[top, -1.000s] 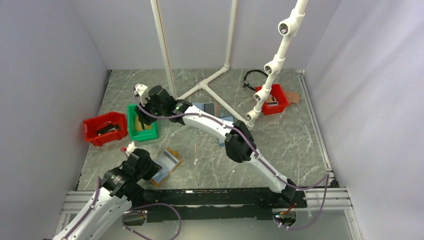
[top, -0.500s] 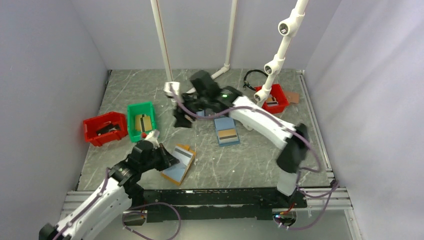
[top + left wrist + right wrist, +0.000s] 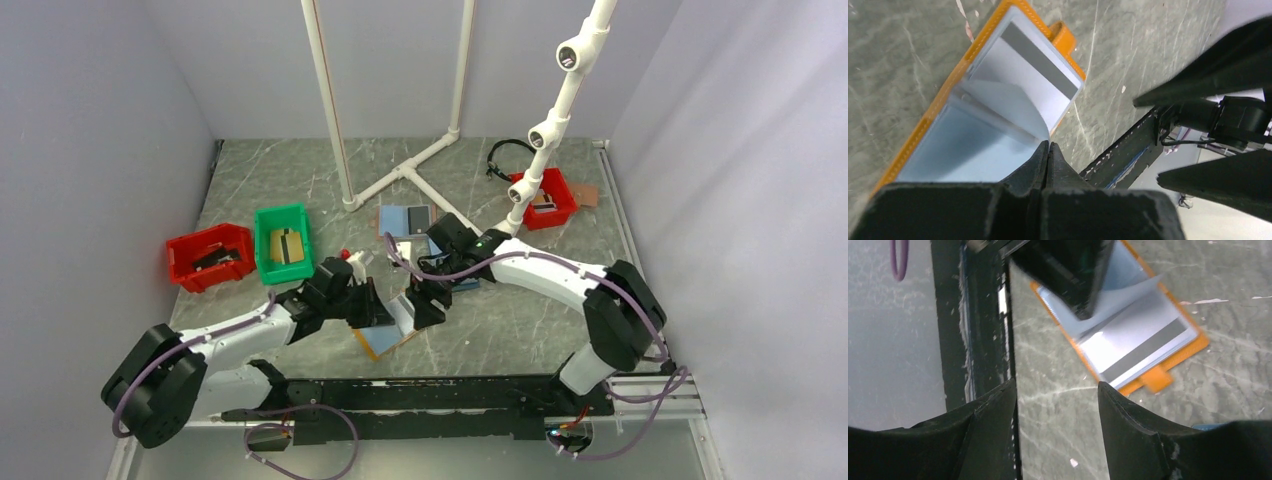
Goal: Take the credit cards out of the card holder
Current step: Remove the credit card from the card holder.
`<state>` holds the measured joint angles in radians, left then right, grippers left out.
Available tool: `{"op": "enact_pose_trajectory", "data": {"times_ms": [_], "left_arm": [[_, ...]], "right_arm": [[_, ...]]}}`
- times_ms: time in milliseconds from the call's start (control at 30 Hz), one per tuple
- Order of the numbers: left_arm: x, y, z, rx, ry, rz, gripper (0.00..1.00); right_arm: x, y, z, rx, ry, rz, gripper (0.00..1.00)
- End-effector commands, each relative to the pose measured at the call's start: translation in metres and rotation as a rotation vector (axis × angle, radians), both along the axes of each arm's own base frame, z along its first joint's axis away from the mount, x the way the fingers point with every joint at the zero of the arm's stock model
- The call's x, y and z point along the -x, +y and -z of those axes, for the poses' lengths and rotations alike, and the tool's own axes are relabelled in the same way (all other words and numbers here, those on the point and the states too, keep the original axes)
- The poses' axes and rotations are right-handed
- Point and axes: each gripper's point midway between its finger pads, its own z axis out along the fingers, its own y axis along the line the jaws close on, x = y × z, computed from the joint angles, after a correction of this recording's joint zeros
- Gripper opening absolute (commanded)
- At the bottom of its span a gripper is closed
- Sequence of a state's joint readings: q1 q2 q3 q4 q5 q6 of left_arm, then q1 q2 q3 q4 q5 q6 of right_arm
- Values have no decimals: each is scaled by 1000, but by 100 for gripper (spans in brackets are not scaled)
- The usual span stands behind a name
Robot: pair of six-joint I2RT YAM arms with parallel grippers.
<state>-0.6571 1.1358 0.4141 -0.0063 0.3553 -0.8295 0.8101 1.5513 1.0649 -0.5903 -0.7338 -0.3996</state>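
Observation:
The card holder (image 3: 383, 338) lies open on the table's near middle, orange-brown at the edges and light blue inside. A white card with a grey stripe (image 3: 1040, 65) sits in its far pocket, also seen in the right wrist view (image 3: 1143, 350). My left gripper (image 3: 383, 312) is shut on the holder's thin light blue inner flap (image 3: 1013, 107) and lifts it; its tips (image 3: 1048, 145) pinch the flap's edge. My right gripper (image 3: 427, 305) is open and empty, hovering just right of the holder; its fingertips (image 3: 1056, 385) frame bare table beside the holder (image 3: 1128, 340).
A green bin (image 3: 283, 243) with a tan card and a red bin (image 3: 210, 255) stand at the left. Another red bin (image 3: 545, 200) is at the back right. Two blue holders (image 3: 405, 218) lie behind the right arm. White pipe frame (image 3: 400, 175) at the back; black rail (image 3: 430, 395) in front.
My right arm swung from the green bin across the back and down next to the card holder. My left arm reached right, and the holder shifted right with its flap lifted.

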Motion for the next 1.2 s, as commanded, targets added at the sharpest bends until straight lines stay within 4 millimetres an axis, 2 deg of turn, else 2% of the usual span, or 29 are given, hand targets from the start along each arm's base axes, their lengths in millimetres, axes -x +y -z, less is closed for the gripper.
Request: {"op": "enact_pose_trajectory", "data": {"times_ms": [0,100,267,400,600,767,933,1167], "left_arm": [[0,-5,3,11,-11,-23,0],[12,13,20,-7,40,-117,0],[26,29,30,4,64,-184,0],[30,36,35,-17,78,-203,0],[30,38,43,-50,100,-209,0],[27,40,47,-45,113,-256,0],[21,45,49,-51,117,-320,0],[17,56,51,-65,120,-407,0]], "right_arm": [[-27,23,6,-44,30,118,63],[-36,28,16,-20,56,191,63],[-57,28,35,45,84,358,63],[-54,29,49,82,181,410,63],[-48,31,45,66,256,415,59],[-41,24,43,81,329,450,56],[-36,22,41,88,355,470,55],[-39,20,45,131,349,529,56]]}}
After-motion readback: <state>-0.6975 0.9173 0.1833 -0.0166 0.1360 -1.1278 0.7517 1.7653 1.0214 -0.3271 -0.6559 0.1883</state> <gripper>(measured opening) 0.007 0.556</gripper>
